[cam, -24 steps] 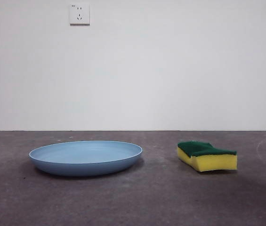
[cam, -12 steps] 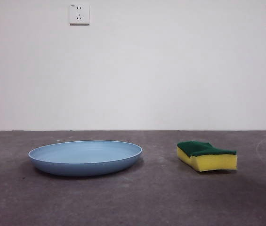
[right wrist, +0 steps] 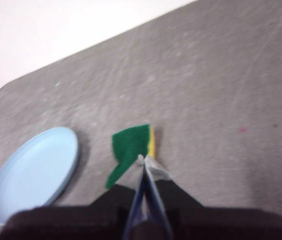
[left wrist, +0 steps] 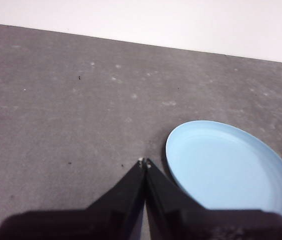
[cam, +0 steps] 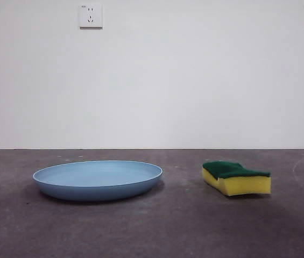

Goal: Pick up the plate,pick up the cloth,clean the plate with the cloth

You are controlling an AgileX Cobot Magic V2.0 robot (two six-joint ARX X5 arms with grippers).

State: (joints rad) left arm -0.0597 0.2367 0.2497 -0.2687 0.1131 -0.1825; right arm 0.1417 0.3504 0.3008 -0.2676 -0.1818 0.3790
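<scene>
Plate [cam: 98, 180] and sponge [cam: 237, 178] have not moved (nothing picked up yet), and the left gripper [left wrist: 144, 162] and right gripper [right wrist: 141, 159] are both closed, holding nothing.

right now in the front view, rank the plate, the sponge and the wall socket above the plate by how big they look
1. the plate, clearly the widest thing.
2. the sponge, about half the plate's width.
3. the wall socket, smallest in the picture, though it sits farther back on the wall, so its true size against the sponge is unsure.
</scene>
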